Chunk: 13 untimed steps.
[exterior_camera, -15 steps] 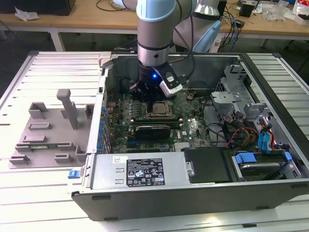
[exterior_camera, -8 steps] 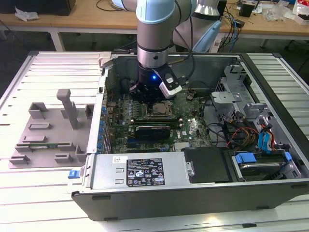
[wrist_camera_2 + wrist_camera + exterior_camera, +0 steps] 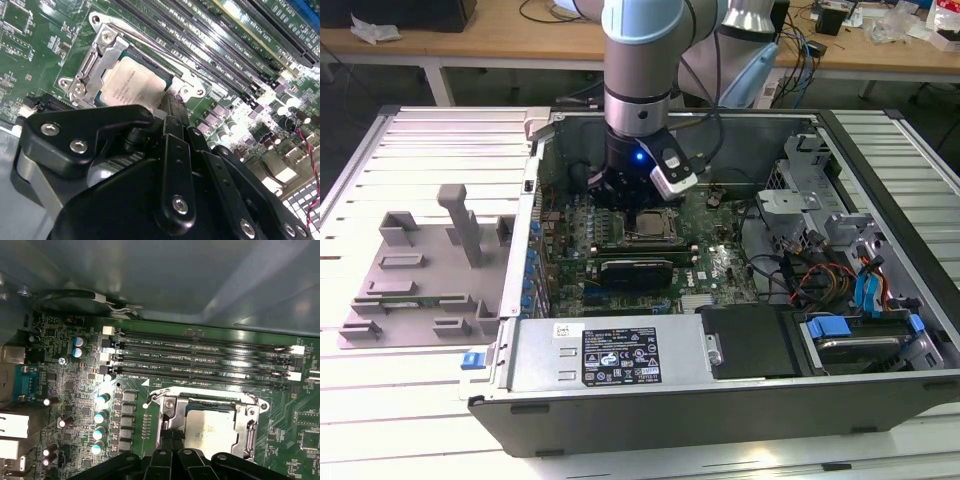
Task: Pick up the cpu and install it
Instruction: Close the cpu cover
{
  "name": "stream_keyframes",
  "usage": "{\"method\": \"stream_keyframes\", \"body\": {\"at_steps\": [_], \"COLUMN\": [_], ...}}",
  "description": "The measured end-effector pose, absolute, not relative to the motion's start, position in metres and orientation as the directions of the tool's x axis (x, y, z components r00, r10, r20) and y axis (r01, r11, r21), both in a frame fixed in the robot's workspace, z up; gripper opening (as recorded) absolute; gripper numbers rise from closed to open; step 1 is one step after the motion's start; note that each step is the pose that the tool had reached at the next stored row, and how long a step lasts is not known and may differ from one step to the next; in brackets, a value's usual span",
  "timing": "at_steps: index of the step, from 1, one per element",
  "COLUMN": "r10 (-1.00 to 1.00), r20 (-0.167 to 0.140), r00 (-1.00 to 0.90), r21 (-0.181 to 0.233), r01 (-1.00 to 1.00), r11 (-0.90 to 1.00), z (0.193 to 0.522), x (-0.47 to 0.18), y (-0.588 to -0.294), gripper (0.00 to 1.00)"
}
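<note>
Gripper (image 3: pixel 638 203) hangs low inside the open computer case (image 3: pixel 550 370), close over the motherboard (image 3: pixel 715 265). Directly beneath its tip, the cpu (image 3: pixel 131 82) lies flat within the metal-framed socket (image 3: pixel 102 55), silvery top up. The gripper's black tip sits at the cpu's left edge. The gripper is closed. Memory slots (image 3: pixel 200 352) run just beyond the socket, on the side away from the gripper.

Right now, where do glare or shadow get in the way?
In the second wrist view, glare bleaches part of the motherboard, while the cpu looks evenly lit; in the first wrist view, capacitors shine white; in the exterior view, the case interior lies shaded.
</note>
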State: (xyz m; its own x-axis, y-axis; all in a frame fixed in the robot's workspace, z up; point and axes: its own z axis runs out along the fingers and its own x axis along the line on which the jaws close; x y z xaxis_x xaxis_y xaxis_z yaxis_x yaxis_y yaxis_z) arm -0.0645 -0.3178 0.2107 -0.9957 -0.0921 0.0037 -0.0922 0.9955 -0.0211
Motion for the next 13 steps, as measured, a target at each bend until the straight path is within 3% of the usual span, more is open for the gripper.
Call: {"method": "stream_keyframes", "body": {"at_steps": [10, 13], "r10": [-0.092, -0.092], "r20": [0.006, 0.005], "r00": [-0.996, -0.996], "r21": [-0.021, -0.021], "r01": [-0.092, -0.092], "r11": [0.996, 0.996], "z": [0.212, 0.228], "x": [-0.033, -0.033], "y": [-0.318, -0.318], "gripper": [0.11, 0.11]}}
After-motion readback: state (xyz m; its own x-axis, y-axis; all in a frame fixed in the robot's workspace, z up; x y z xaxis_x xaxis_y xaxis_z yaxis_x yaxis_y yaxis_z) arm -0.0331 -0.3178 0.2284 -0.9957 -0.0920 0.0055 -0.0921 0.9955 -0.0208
